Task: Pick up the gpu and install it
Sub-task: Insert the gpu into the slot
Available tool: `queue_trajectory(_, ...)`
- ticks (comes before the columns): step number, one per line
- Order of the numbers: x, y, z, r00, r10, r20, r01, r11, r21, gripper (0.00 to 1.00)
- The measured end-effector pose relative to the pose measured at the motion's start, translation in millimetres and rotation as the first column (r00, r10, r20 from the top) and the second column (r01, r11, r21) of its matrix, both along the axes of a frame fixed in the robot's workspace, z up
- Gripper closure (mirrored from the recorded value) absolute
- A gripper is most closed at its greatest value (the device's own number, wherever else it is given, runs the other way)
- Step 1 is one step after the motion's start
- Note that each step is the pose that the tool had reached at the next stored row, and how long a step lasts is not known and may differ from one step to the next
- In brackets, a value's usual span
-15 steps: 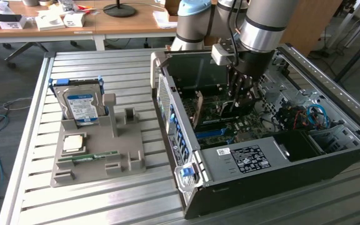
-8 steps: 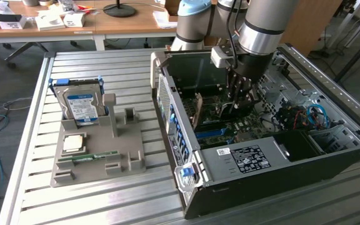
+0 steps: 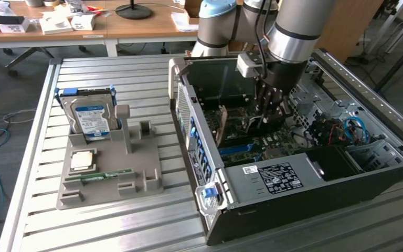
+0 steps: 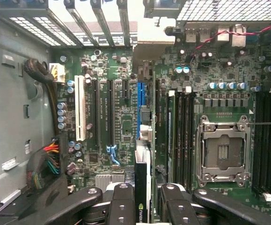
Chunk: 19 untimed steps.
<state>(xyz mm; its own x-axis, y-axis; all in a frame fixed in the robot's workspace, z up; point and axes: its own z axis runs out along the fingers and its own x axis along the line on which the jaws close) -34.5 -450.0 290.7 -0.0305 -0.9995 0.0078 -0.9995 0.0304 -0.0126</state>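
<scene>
The gripper [image 4: 143, 207] grasps the gpu [image 4: 142, 180] edge-on, in line with the blue slot [image 4: 141, 101] inside the computer case [image 3: 257, 195]. The job probably calls for an upright card, square to that slot, and even pressure.

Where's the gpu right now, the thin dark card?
In the wrist view, the thin dark gpu card stands edge-on between the jaws of the gripper, in line with the long blue slot on the green motherboard, inside the open dark computer case.

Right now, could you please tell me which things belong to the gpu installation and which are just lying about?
Job in hand: gpu, clamped in the gripper; motherboard; open computer case.
Lying about: hard drive, memory stick and processor chip on the grey holder.
</scene>
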Motion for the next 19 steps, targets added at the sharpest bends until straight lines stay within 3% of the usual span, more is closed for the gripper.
queue_trajectory(9, 0.1, -0.1, -8.3, 1.0, 0.0, 0.0, 0.0, 1.0, 0.0, 0.74)
queue_trajectory(19, -3.3, 0.0, -9.3, 1.0, 0.0, 0.0013, 0.0, 1.0, 0.0004, 0.74)
